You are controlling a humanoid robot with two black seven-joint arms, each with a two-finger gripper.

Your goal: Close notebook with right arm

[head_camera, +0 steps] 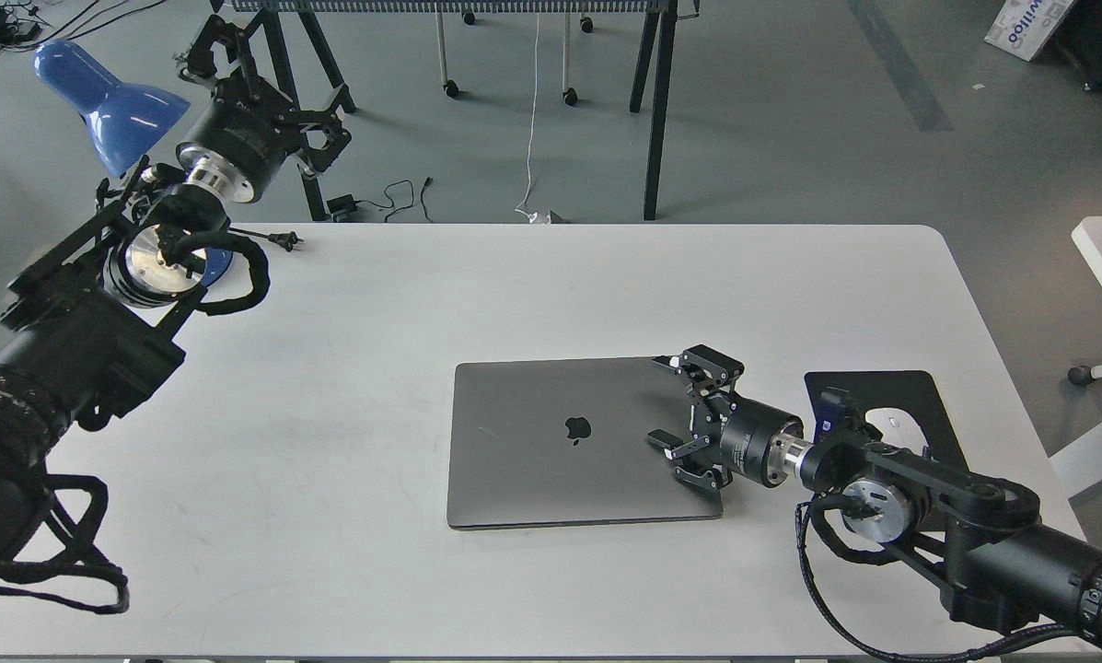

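The notebook (569, 442) is a space-grey laptop with a dark apple logo. It lies shut and flat on the white table (422, 295), lid up. My right gripper (672, 405) rests over the lid's right edge. Its fingers are spread open, one fingertip (668, 362) at the lid's far right corner and one (658, 439) lower on the lid. It holds nothing. My left gripper (325, 124) is raised past the table's far left edge, next to the blue lamp, with its fingers spread and empty.
A blue desk lamp (109, 92) stands at the table's far left corner, its plug (279, 241) lying on the table. A black mouse pad (891, 405) with a white mouse (887, 424) lies right of the notebook, partly under my right arm. Table legs and cables stand on the floor behind.
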